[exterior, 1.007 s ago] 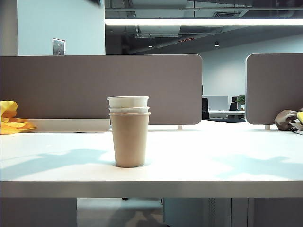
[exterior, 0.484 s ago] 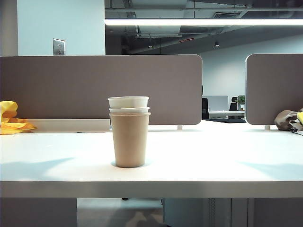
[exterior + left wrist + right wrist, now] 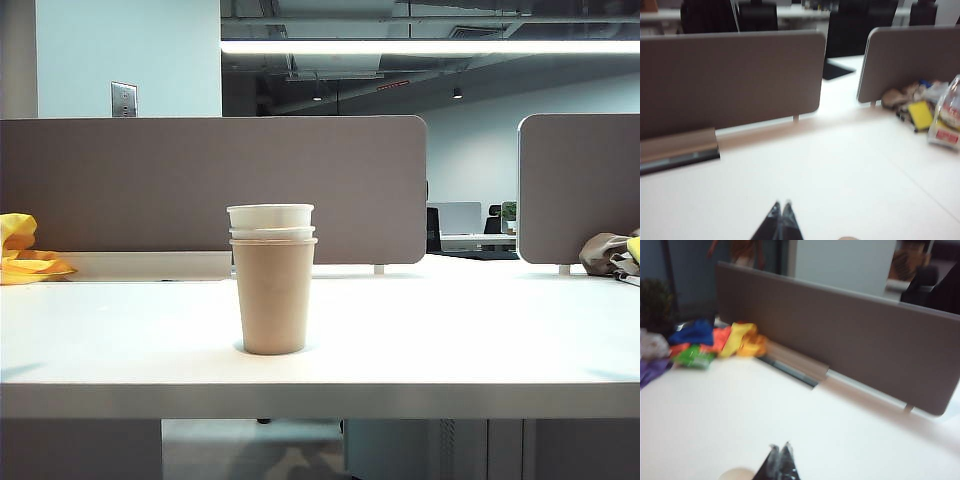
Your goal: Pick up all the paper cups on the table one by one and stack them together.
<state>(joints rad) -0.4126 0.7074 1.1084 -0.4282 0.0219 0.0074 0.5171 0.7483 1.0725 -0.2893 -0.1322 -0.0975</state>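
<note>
The paper cups (image 3: 273,280) stand as one upright stack near the front middle of the table (image 3: 450,330): a tan cup outside, two white rims showing above its rim. Neither arm shows in the exterior view. In the left wrist view my left gripper (image 3: 781,204) is shut and empty above the white table (image 3: 840,170), with a sliver of a cup rim (image 3: 847,238) at the frame's edge. In the right wrist view my right gripper (image 3: 780,446) is shut and empty, with a bit of a tan cup rim (image 3: 735,474) beside it.
Grey partition panels (image 3: 210,185) run along the table's back edge. A yellow cloth (image 3: 25,255) lies at the back left, a bundle of bags (image 3: 610,252) at the back right. The wrist views show snack packets (image 3: 940,115) and bright wrappers (image 3: 710,342) along the partitions.
The arm shadows on the table at left and right have shrunk away toward the front corners. The cup stack has not moved.
</note>
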